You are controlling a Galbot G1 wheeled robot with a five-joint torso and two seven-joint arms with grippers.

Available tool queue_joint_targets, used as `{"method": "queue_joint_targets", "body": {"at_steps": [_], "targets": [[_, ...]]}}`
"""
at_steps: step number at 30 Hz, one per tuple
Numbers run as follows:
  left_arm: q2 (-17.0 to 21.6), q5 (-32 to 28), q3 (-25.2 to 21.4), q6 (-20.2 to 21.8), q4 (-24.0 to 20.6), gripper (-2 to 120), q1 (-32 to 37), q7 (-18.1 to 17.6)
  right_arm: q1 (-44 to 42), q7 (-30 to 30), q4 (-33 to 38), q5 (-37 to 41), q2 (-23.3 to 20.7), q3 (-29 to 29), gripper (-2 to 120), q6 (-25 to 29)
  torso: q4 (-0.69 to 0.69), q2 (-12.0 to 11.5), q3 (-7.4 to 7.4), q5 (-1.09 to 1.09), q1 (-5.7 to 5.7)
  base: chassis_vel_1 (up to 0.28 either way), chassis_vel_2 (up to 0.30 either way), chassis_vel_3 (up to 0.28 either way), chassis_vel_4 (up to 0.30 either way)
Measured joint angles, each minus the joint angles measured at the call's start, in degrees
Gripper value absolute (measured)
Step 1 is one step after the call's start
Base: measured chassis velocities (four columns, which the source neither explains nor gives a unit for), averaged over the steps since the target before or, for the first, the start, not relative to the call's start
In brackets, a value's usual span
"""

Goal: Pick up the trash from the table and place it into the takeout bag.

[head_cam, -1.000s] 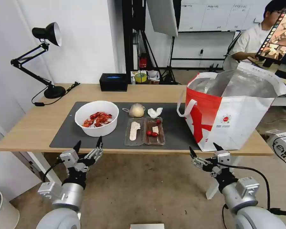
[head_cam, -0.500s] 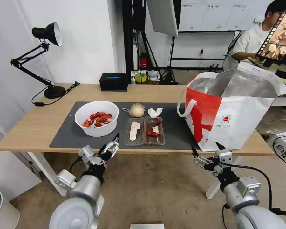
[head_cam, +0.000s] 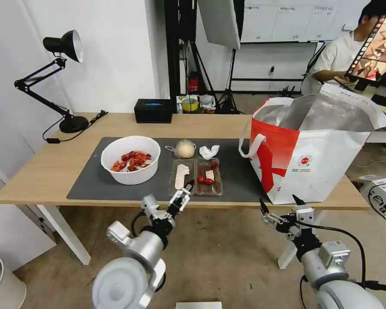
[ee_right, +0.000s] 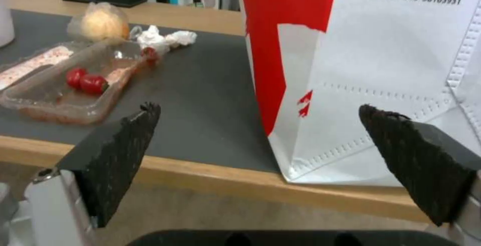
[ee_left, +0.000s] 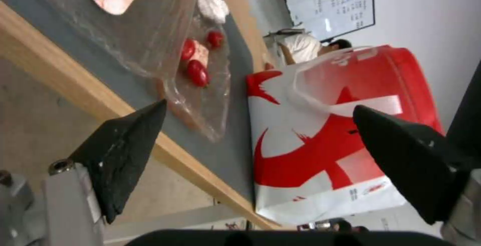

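On the table [head_cam: 43, 171], a dark mat [head_cam: 94, 182] holds the trash: a white bowl of crayfish shells [head_cam: 131, 159], a clear tray with cherry tomatoes [head_cam: 196, 177], a crumpled tissue [head_cam: 209, 151] and a small bag with a beige lump [head_cam: 184, 149]. The takeout bag [head_cam: 313, 150] stands open at the right end. My left gripper [head_cam: 169, 197] is open, above the table's front edge in front of the tray [ee_left: 165, 39]. My right gripper [head_cam: 278, 205] is open and empty, low in front of the takeout bag [ee_right: 381, 69].
A black desk lamp [head_cam: 60, 77] and a black box [head_cam: 153, 110] stand at the table's back left. A white bin [head_cam: 2, 281] sits on the floor at the left. White table legs [head_cam: 68, 238] stand under the front edge.
My left arm has swung right along the table's front edge, from in front of the bowl to in front of the tray. The right gripper has barely moved.
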Motion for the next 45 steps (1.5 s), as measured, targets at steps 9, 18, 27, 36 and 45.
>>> {"method": "queue_joint_targets", "body": {"at_steps": [9,18,27,36,45], "targets": [[-0.79,0.01,1.88,-0.53,4.2,100,-3.58,-1.12,-0.07,-0.02,-0.41,-0.43,0.84,0.04,100,0.25,0.0,0.0,0.0,0.0,0.0,0.0,0.0,0.0,0.0],[-1.43,-0.06,3.17,-1.09,7.4,100,-6.76,-2.6,0.0,0.0,-0.7,-0.68,1.04,0.11,100,0.43,0.0,0.0,0.0,0.0,0.0,0.0,0.0,0.0,0.0],[-1.91,-0.82,3.2,-1.45,10.54,100,-10.29,-4.61,0.65,-0.01,-1.57,-1.01,1.3,0.15,100,0.61,0.0,0.0,0.0,0.0,0.0,0.0,0.0,0.0,0.0],[-2.36,-1.82,3.48,-0.52,11.77,100,-11.67,-8.44,0.76,0.06,-1.87,-1.3,1.6,0.11,100,0.74,0.0,0.0,0.0,0.0,0.0,0.0,0.0,0.0,0.0],[-2.72,-2.16,2.98,-0.71,12.54,100,-13.0,-10.88,0.69,0.13,-2.15,-1.86,1.99,-0.56,100,0.98,0.0,0.0,0.0,0.0,0.0,0.0,0.0,0.0,0.0]]}}
